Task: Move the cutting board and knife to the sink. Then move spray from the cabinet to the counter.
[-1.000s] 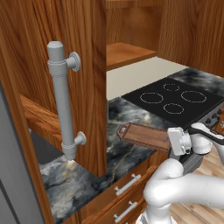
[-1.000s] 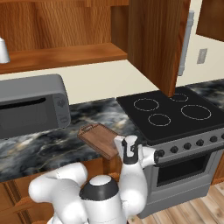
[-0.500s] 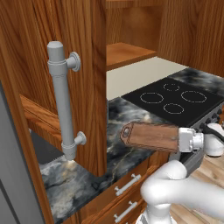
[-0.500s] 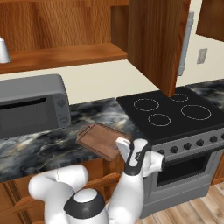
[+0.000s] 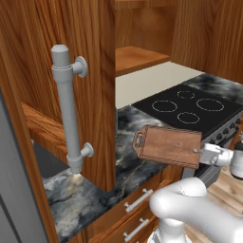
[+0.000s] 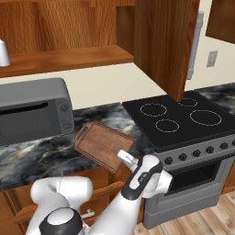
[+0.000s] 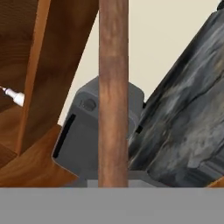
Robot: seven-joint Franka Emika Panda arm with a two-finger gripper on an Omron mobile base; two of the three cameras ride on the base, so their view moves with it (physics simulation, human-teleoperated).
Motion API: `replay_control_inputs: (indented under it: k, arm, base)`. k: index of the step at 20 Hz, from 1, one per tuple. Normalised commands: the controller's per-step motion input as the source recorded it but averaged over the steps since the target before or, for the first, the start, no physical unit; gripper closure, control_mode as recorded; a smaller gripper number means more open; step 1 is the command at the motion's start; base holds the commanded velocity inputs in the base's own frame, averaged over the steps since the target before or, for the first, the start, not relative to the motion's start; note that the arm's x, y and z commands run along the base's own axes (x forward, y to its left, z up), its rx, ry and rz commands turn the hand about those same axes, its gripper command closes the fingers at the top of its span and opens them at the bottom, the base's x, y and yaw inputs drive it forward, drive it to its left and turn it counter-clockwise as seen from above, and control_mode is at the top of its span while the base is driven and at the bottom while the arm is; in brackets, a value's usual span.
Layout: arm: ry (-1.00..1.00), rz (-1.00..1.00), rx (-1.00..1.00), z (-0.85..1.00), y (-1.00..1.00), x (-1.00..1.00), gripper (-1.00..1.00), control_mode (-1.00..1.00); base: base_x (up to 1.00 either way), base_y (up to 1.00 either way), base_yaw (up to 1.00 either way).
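Above counter (image 5: 128, 137) | pincer (image 5: 197, 154) clamps cutting board (image 5: 168, 144) edge | lifted, tilted

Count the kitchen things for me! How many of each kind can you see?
cutting board: 1
stovetop: 1
burner rings: 4
toaster oven: 1
white bottle: 1
grey door handles: 2
wall outlet: 1
Total: 11
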Motion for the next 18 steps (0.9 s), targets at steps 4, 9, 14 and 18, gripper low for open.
replay_control_inputs:
  k: [4, 9, 14, 18]
  arm:
    - [-0.08, 0.00, 0.12, 0.19, -0.05, -0.28, 1.00, -1.00]
    - [0.01, 0.00, 0.21, 0.36, 0.00, -0.31, 1.00, -1.00]
    - [0.10, -0.03, 0.25, 0.37, 0.00, -0.27, 1.00, -1.00]
    - [0.01, 0.00, 0.08, 0.38, 0.00, -0.28, 1.00, -1.00]
  base:
    - [0.00, 0.00, 0.00]
    - [0.00, 0.00, 0.00]
    - [0.00, 0.00, 0.00]
    - [0.00, 0.00, 0.00]
